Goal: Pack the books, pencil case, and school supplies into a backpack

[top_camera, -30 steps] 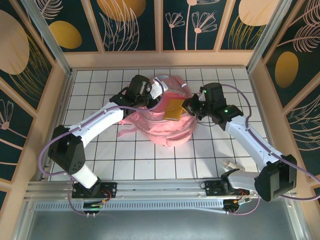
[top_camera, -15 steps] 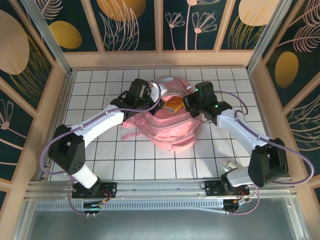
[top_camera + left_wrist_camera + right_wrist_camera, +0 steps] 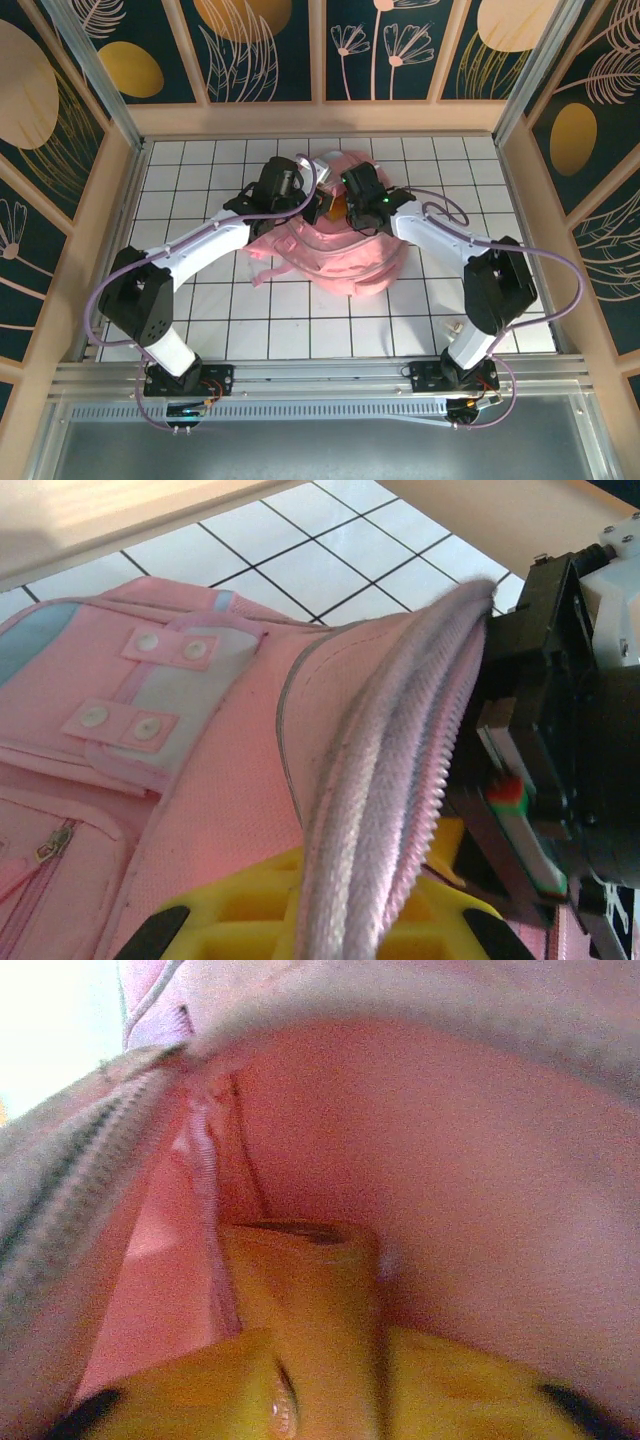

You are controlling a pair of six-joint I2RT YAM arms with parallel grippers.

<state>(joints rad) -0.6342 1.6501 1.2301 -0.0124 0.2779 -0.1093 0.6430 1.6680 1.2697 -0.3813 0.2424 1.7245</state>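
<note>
**Top view.** The backpack (image 3: 340, 262) lies mid-table with its mouth turned to the far side, and both pincers meet at that mouth. The left pincer (image 3: 306, 207) sits on the mouth's left edge. The right pincer (image 3: 345, 204) is just to the right of it and reaches inward. A sliver of the orange-yellow block (image 3: 334, 210) shows right at the right pincer's tip, so the right arm is plainly the nearer one.

**Left wrist view.** The left pincer is clenched on the backpack's zip edge (image 3: 400, 780). That edge rises from between its yellow fingers (image 3: 230, 925) and runs away from them, lifted clear of the bag's front. Just past the edge, on its right, the right arm's black wrist points down into the gap underneath.

**Right wrist view.** This camera looks into the pink inside of the bag. The block lies straight ahead of the right pincer, with its near end between the two yellow fingers (image 3: 180, 1400). Its long axis runs away from the pincer, deeper into the bag, and the lining curves close above it. I cannot tell whether the fingers press on it or have slackened.

The block seems to be past the mouth already. The coming move most likely turns on that straight-ahead line: let go fully, then back out along the block's length while the left pincer holds the edge up.
</note>
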